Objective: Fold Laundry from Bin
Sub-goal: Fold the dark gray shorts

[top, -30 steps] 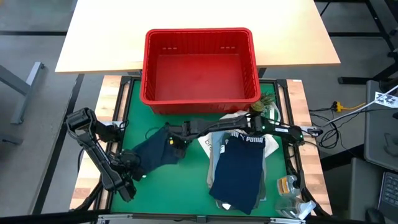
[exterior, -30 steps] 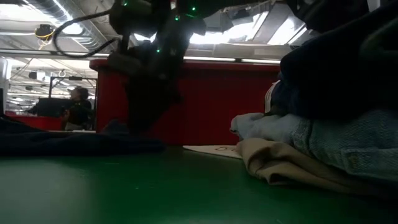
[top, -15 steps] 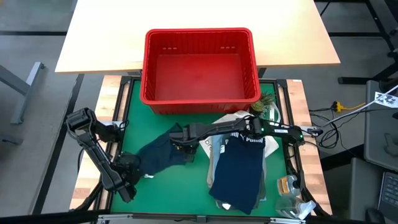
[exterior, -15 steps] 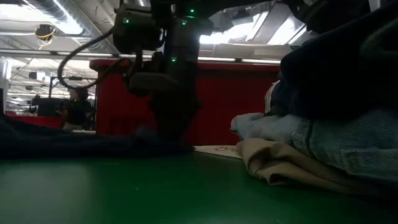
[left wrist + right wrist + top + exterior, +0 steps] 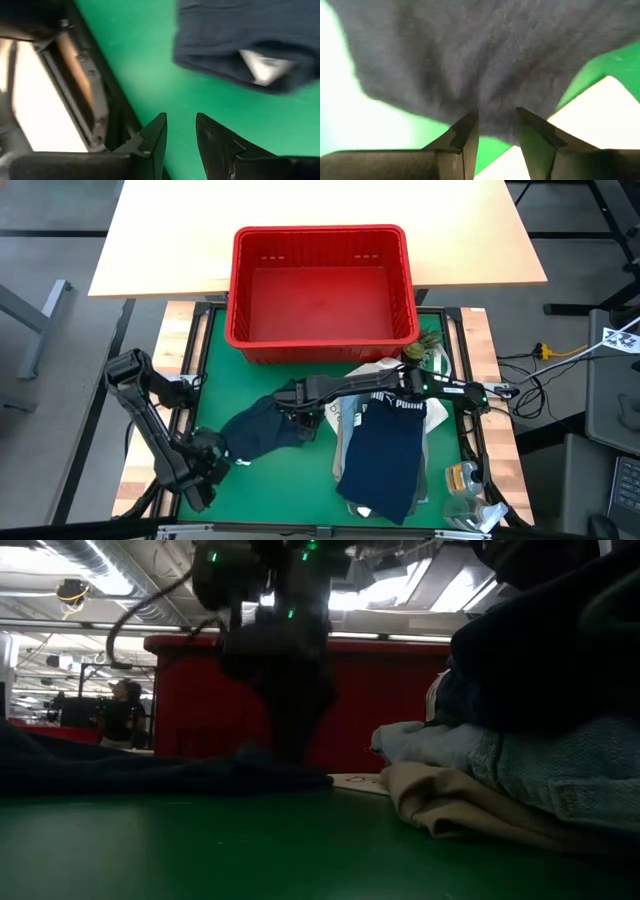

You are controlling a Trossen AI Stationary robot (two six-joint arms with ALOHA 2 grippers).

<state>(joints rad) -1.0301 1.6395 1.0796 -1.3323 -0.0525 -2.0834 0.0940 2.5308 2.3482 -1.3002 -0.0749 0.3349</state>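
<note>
Fingers [image 5: 470, 137] on my right gripper [image 5: 303, 412] are partly open over the edge of the navy garment [image 5: 258, 432], with both tips showing in front of the cloth. That garment lies crumpled on the green desk [image 5: 275, 485] in front of the red bin [image 5: 322, 285]. Left gripper [image 5: 180, 135] hovers near the desk's left edge, fingers slightly apart, gripping nothing. Folded pile [image 5: 385, 455] sits to the right
</note>
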